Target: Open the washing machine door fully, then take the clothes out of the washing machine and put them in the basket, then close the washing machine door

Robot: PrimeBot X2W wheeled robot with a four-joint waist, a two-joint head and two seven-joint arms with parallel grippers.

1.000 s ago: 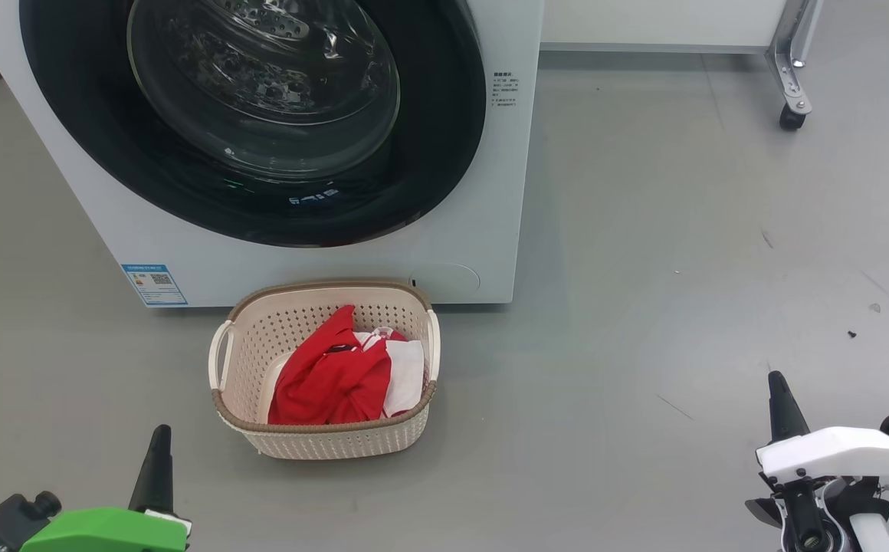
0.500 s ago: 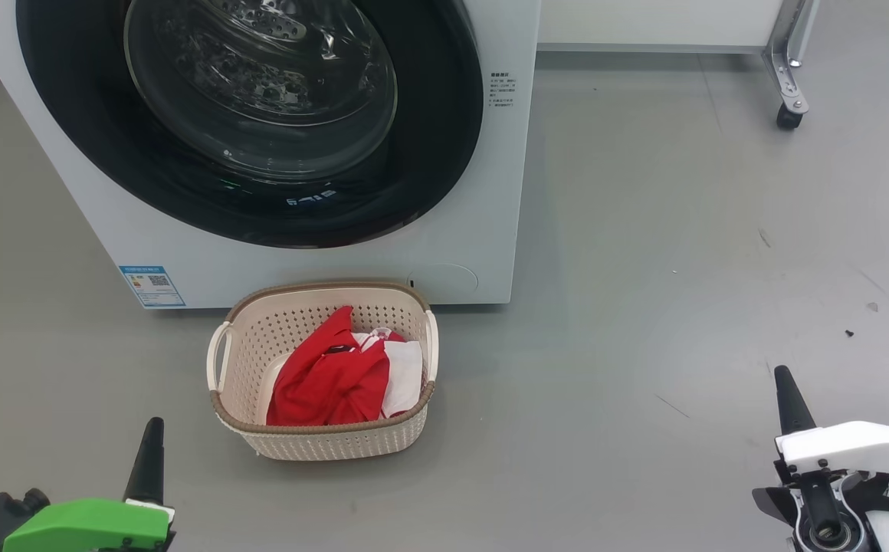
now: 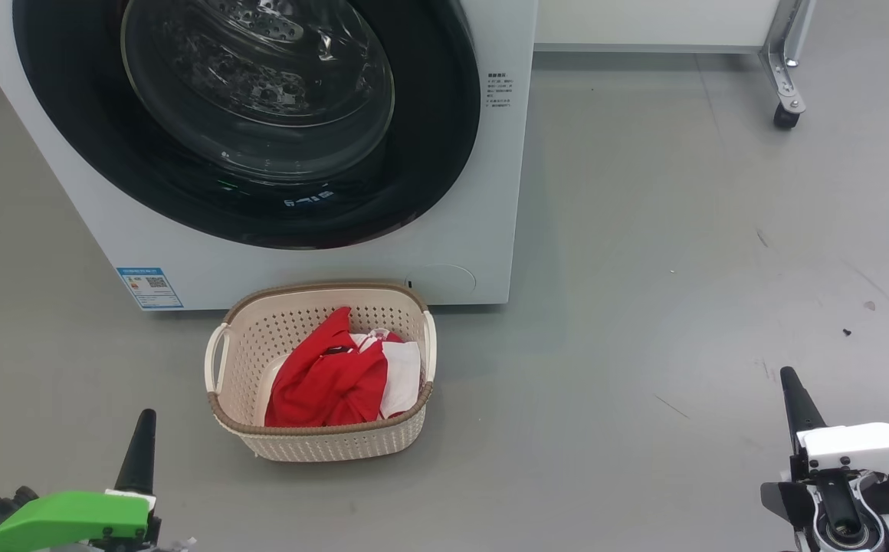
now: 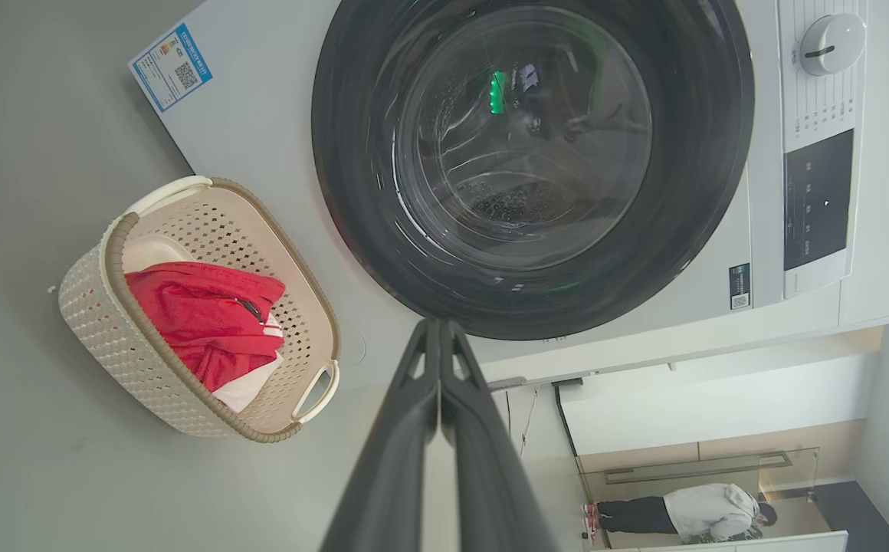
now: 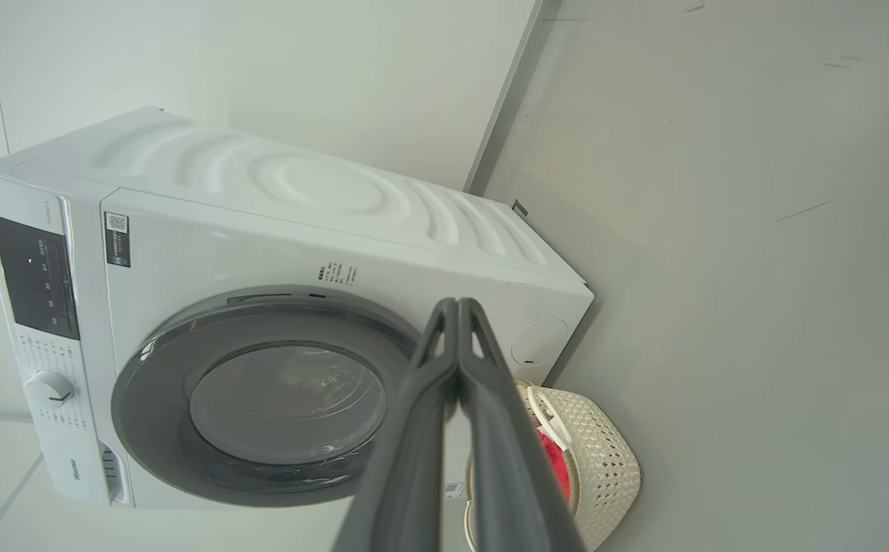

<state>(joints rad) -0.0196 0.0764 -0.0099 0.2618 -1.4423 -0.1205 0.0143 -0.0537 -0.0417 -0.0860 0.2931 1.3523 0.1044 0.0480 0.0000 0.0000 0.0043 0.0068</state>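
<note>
— What is nearest to us?

— Two grippers are hanging low over the grey floor (image 3: 644,322), well apart, one at each side. The left gripper (image 3: 143,418), under a green cover, is pressing its two long dark fingers together on nothing. The right gripper (image 3: 786,377), under a white cover, is doing the same, jaws closed and empty.

— And the laundry?

— The bright red clothes with white panels (image 3: 329,383) are lying heaped inside the small cream perforated plastic basket with a brown rim (image 3: 322,446). It is standing on the floor, farther off than the grippers, just in front of the big white front-loading washing machine (image 3: 502,192).

— Is the machine open?

— No. The large round door with a glossy black rim and a glass bowl (image 3: 433,153) is sitting shut against the front. A blue sticker (image 3: 149,287) is showing near the machine's lower corner. Far beyond, the left wrist view is showing a person in a pale top (image 4: 701,510).
</note>
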